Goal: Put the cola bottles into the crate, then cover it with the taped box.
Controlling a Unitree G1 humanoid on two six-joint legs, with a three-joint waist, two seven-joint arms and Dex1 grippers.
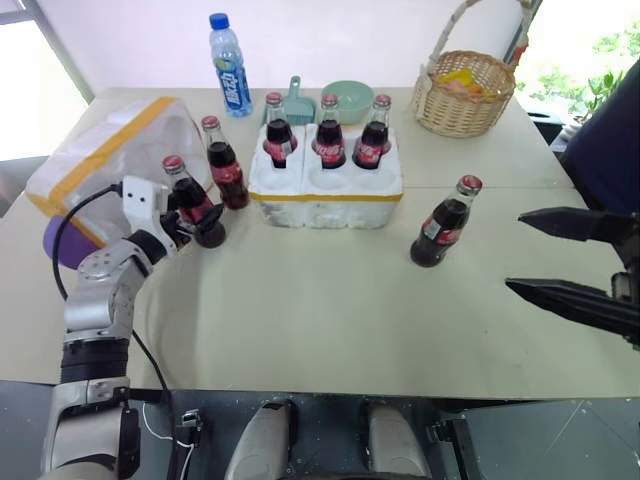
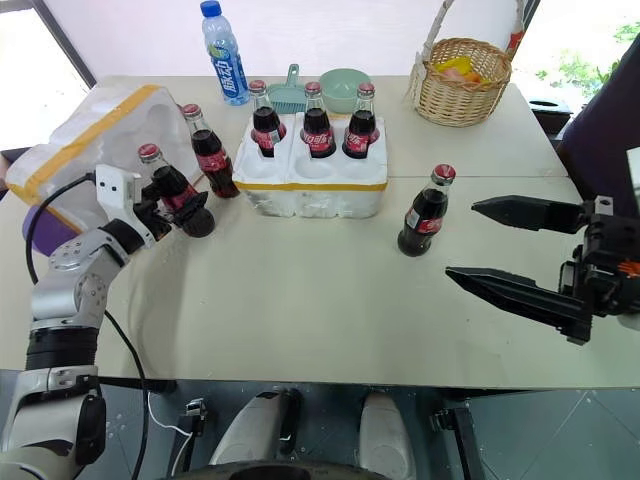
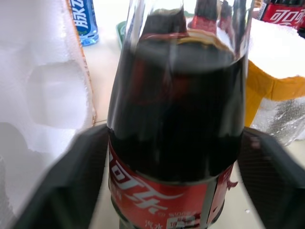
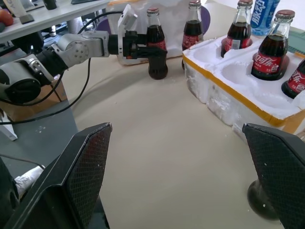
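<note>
cola bottles [image 1: 330, 130]: three stand in the back row of the crate [image 1: 325, 190], whose three front holes are free. two more stand on the surface [image 1: 330, 310] between the crate and the taped box [image 1: 110, 160], which lies tilted at the surface's left end. the sixth bottle [image 1: 445, 222] stands alone on the surface to the right of the crate's front corner.

the left gripper [image 1: 198, 222] has its jaws either side of the lower body of the nearer left-hand bottle [image 1: 190, 198]; in the left wrist view the black fingers [image 3: 83, 171] flank the red label closely, but whether they already press the glass i cannot tell. the right gripper [image 2: 500, 245] hangs with its jaws spread wide and empty, to the right of the lone bottle and apart from it.

judging by looks, these are full glass bottles: rigid, fairly heavy for their size, smooth and likely slippery, breakable if dropped. the widest part at the label looks the soundest place to hold, kept upright so the base drops squarely into a hole. the foam crate is light and may shift if bumped.
</note>
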